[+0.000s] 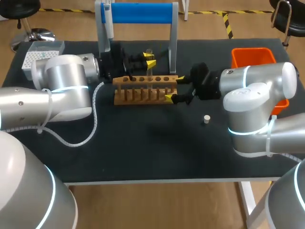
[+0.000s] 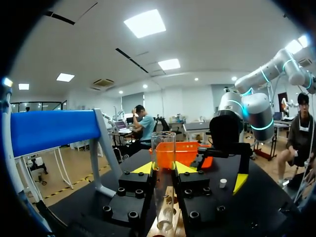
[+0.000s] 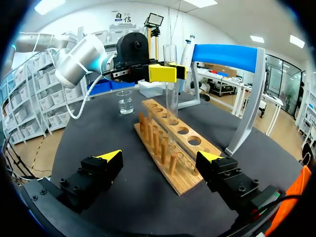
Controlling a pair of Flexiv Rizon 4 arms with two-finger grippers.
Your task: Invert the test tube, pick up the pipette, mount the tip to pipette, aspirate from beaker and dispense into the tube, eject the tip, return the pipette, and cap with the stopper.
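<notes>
Whether the glass tube's [image 3: 171, 98] lower end sits inside a rack [image 1: 143, 93] hole is hard to tell. The left fingers [image 2: 143, 169] are clamped on the upright tube above the rack. The right fingers [image 3: 109, 157] stand wide apart, the rack's end between them. Ahead of them stands a beaker [image 3: 125, 103]; a stopper [image 1: 206, 119] lies on the dark surface [image 1: 143, 148] beside them, an orange bin [image 1: 252, 57] farther off.
</notes>
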